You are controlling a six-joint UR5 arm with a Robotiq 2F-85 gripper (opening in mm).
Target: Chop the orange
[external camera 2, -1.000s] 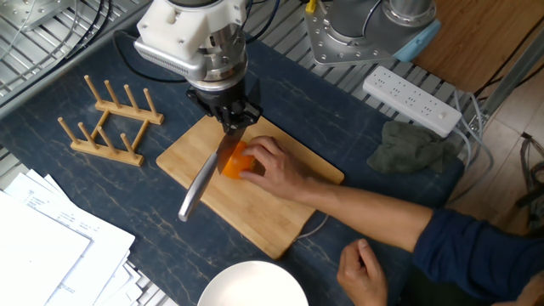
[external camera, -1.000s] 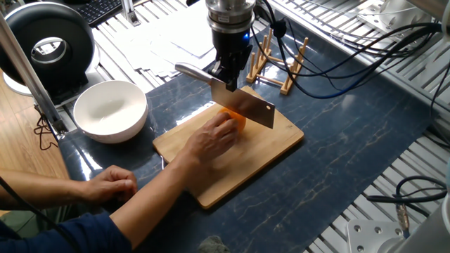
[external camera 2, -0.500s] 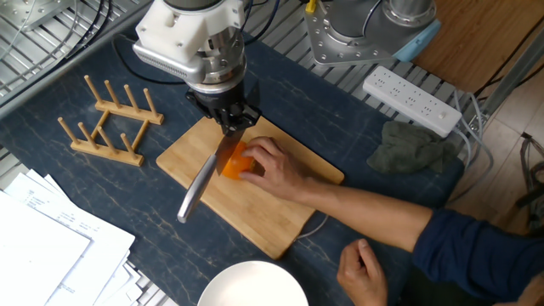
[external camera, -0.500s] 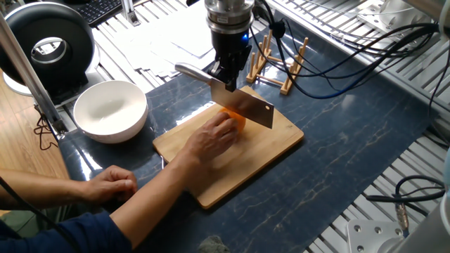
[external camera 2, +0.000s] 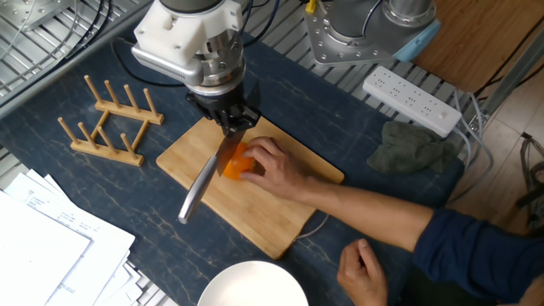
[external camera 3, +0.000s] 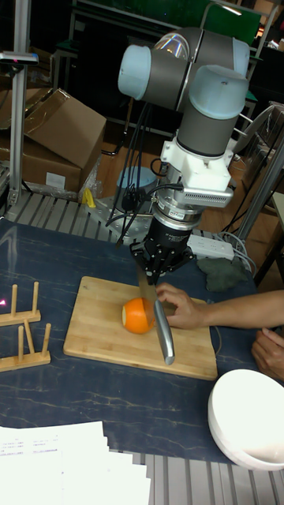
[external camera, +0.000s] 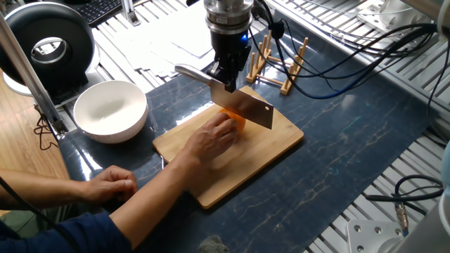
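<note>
Risking the steadying hand (external camera 2: pixel 280 170) first: its fingers lie beside the blade, so a sideways roll of the orange (external camera 3: pixel 139 316) could bring steel onto skin. Orange: round, glossy, pale-cut end, on the bamboo cutting board (external camera: pixel 260 154). Cleaver (external camera: pixel 244 107): broad, flat, polished, resting against the fruit. Gripper (external camera 3: pixel 158 271): black jaws clenched on the spine of the cleaver blade.

Board (external camera 2: pixel 255 217) mid-counter (external camera: pixel 351 133), orange (external camera 3: pixel 137 316) on it, cleaver (external camera: pixel 242 107) over the orange, held in the pincer (external camera 2: pixel 235 124). Hand (external camera 2: pixel 276 168) against the orange. Bowl (external camera: pixel 110 110) beside the board's one end, rack (external camera 2: pixel 109 121) past the other.
</note>
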